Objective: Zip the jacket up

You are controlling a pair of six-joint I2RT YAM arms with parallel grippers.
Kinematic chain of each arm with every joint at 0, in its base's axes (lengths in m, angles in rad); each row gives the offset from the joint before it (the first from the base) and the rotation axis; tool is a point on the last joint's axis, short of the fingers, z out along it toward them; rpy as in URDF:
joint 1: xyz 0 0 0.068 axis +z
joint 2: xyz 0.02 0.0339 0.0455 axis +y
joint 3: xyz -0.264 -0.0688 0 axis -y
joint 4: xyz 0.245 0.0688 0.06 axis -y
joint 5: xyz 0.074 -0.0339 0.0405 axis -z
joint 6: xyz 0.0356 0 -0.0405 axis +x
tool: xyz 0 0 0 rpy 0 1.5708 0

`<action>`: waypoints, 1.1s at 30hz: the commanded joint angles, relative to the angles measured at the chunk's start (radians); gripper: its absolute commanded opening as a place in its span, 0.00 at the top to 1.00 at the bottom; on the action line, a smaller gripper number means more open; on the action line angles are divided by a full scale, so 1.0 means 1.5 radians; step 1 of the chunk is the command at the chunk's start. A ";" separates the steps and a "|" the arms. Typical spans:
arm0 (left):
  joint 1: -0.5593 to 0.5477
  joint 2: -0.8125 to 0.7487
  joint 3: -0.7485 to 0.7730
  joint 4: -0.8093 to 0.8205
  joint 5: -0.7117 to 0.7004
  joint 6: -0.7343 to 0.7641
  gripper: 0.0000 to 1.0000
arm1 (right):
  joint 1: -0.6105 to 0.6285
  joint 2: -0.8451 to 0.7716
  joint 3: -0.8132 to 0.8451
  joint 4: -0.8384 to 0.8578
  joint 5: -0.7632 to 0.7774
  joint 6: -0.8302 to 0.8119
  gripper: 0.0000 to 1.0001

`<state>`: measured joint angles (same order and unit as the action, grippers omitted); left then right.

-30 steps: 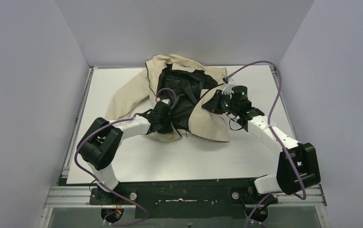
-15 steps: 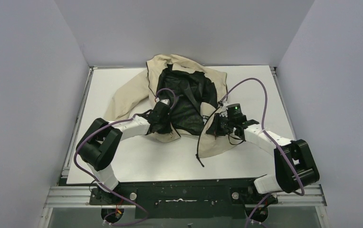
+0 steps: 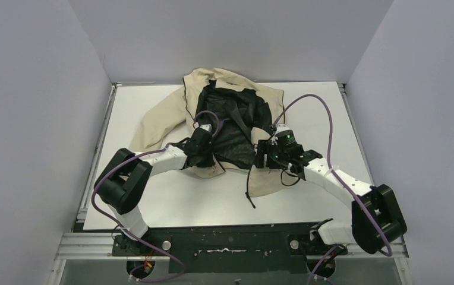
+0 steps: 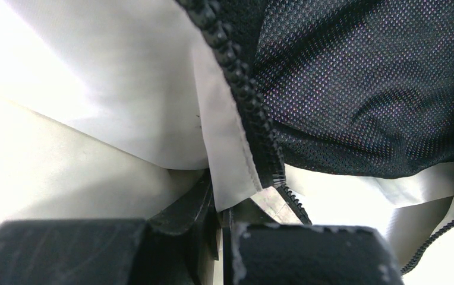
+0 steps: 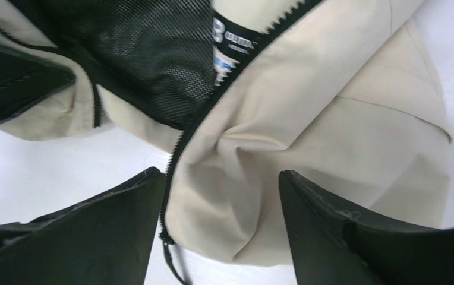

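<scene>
Jacket [image 3: 153,122] lies open, lining up, at the far middle of the white table [image 3: 171,202]; left gripper [image 4: 221,225], arm bent inward, pinches its zipper edge [image 4: 254,130]; right gripper [image 5: 221,175] hangs spread over the other front panel [image 5: 308,119]; grey walls [image 3: 34,89] around

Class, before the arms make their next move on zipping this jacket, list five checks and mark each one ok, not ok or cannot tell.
1. Left pincer clamped on the jacket edge beside the zipper teeth: ok.
2. Right pincer open above the other front panel: ok.
3. Right pincer gripping that panel's zipper edge: not ok, nothing held.
4. Two zipper halves joined at the bottom: not ok, the front lies open, showing the black lining.
5. Slider position: cannot tell.
</scene>
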<state>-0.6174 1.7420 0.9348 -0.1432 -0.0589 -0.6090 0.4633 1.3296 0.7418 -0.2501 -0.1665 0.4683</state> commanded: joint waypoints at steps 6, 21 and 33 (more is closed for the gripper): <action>-0.003 0.021 -0.033 -0.080 -0.035 0.027 1.00 | 0.121 -0.140 0.051 -0.113 0.182 0.047 0.23; -0.059 -0.071 -0.013 -0.109 -0.053 0.020 0.79 | 0.252 -0.181 -0.075 -0.123 0.281 0.215 0.21; -0.107 -0.220 -0.092 -0.144 -0.061 -0.007 0.78 | 0.253 -0.098 -0.087 -0.062 0.285 0.206 0.21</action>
<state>-0.7490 1.5093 0.8200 -0.3218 -0.1280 -0.5991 0.8349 1.1515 0.6033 -0.4183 0.2306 0.7727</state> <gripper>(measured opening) 0.223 0.791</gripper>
